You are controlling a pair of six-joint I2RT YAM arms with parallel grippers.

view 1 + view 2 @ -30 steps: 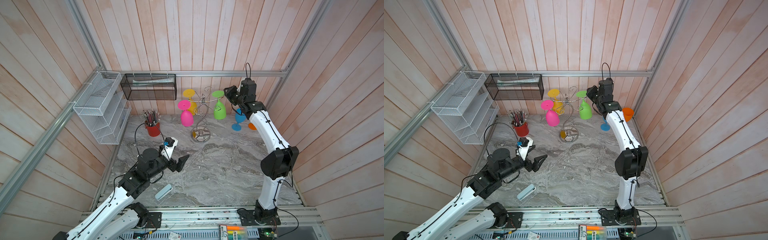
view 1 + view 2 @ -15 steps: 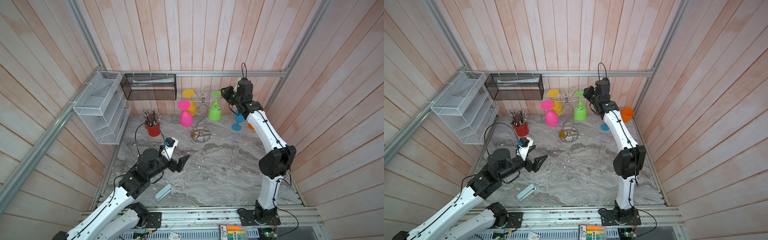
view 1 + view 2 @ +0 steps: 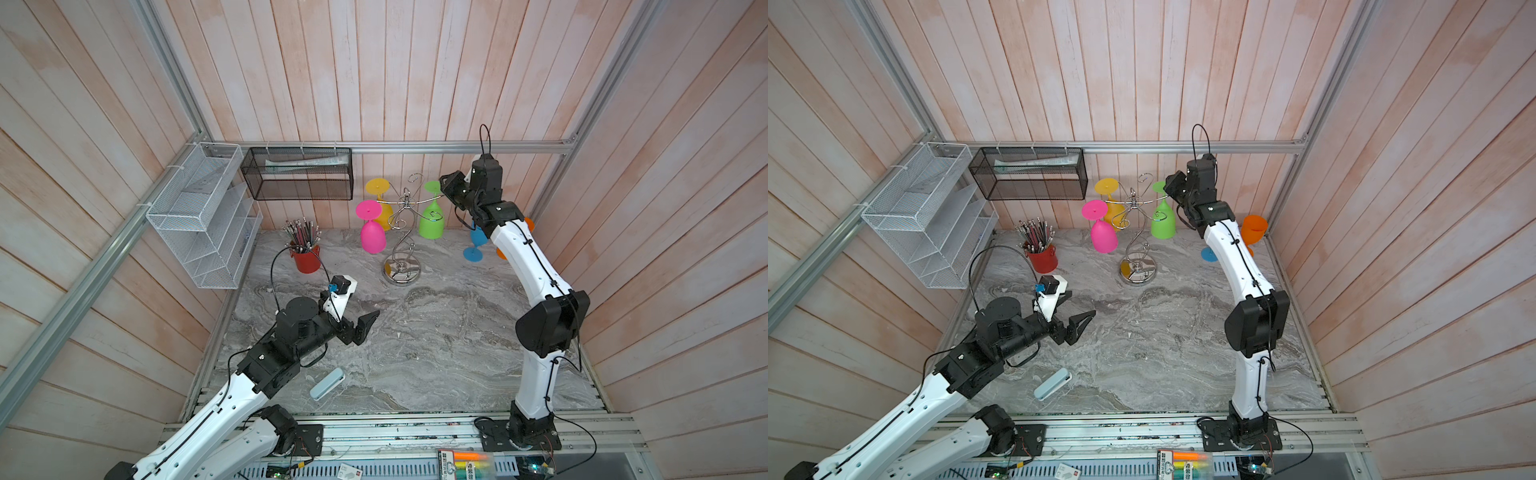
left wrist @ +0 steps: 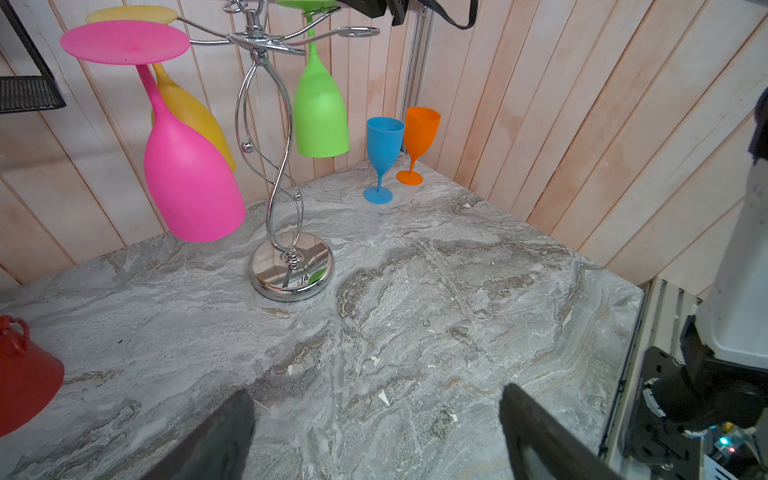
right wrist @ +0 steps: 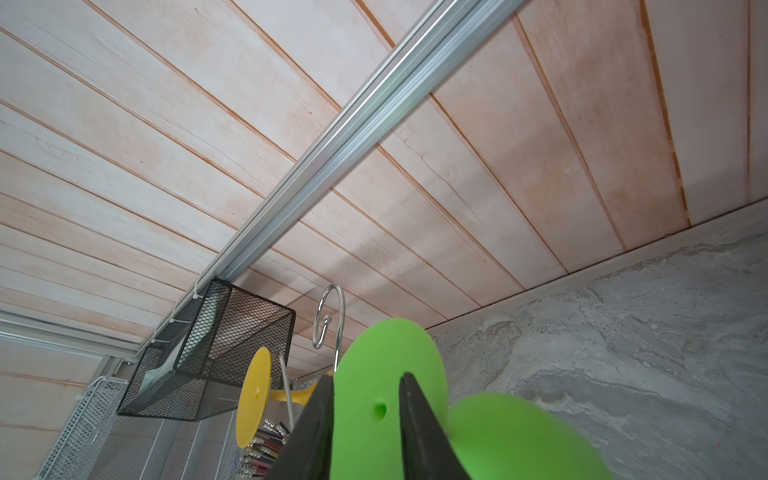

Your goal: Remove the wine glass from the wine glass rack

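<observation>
One change matters: within the last second the right claw (image 5: 366,376) has edged towards the middle of the wine glass rack (image 3: 402,272), and the bowl of the green wine glass (image 3: 431,222) has swung with it, closer to the twisted chrome stem; the glass's round foot still sits on its hook arm, directly ahead of the claw's fingertips, with the bowl hanging below them and the stem beyond; the claw's two fingers stand close together with a narrow gap, the green foot showing through it in the right wrist view, but whether they pinch the glass or merely lie against it cannot be told; the swing suggests contact, yet the glass is not off the rack, and it probably has to be drawn back towards the claw's own side to clear the hook; the pink wine glass (image 3: 372,237) and yellow wine glass (image 3: 377,185) hang beyond the stem, while a blue wine glass (image 4: 384,137) and an orange wine glass (image 4: 422,124) stand on the marble table (image 4: 415,311) below and behind the claw; the left claw (image 4: 374,395), spread wide and empty, has not moved, the rack well ahead of it.
</observation>
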